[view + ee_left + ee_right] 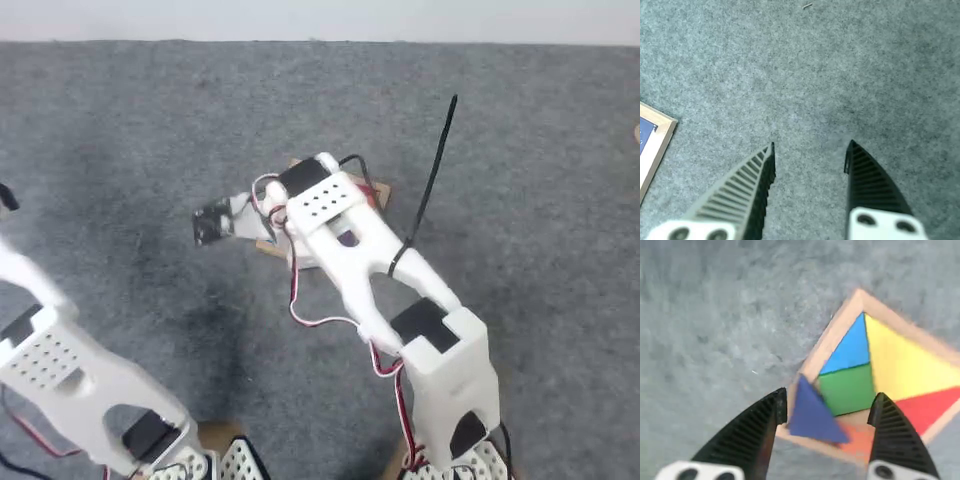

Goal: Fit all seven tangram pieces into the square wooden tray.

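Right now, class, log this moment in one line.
left jaws: open over carpet | right jaws: open, flanking dark blue triangle | triangle: across tray rim

The high camera looks steeply down over the grey worktop [120, 140], arms entering from 6 o'clock, the tray [381, 190] near centre. Each wrist camera looks down close above the worktop, past the left gripper [811, 145] and right gripper [830, 397]. All three views share the tray, the right wrist nearest.
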### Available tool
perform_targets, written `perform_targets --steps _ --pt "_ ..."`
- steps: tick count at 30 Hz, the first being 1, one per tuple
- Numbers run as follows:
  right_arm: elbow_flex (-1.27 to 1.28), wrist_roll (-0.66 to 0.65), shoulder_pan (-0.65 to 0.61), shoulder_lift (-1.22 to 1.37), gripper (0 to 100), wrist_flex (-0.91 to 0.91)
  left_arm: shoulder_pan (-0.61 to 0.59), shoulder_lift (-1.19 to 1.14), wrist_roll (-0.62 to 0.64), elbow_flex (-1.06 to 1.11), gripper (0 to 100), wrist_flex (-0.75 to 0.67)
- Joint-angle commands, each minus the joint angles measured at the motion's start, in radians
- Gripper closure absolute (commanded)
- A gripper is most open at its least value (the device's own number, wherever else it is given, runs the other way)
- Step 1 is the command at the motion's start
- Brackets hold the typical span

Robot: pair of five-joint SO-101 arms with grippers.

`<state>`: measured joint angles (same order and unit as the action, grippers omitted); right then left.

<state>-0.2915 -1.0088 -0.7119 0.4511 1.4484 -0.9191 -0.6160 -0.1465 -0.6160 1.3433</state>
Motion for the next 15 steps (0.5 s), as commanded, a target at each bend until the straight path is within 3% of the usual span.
perform_targets --steps 1,15 --pt "-0.005 0.083 0.007 -0.008 73.5 0.018 -0.008 0.014 -0.009 -0.036 78 -0.011" --pt "-0.005 0.080 0.124 0.048 73.5 -0.041 -0.017 0.014 -0.009 -0.038 78 -0.011"
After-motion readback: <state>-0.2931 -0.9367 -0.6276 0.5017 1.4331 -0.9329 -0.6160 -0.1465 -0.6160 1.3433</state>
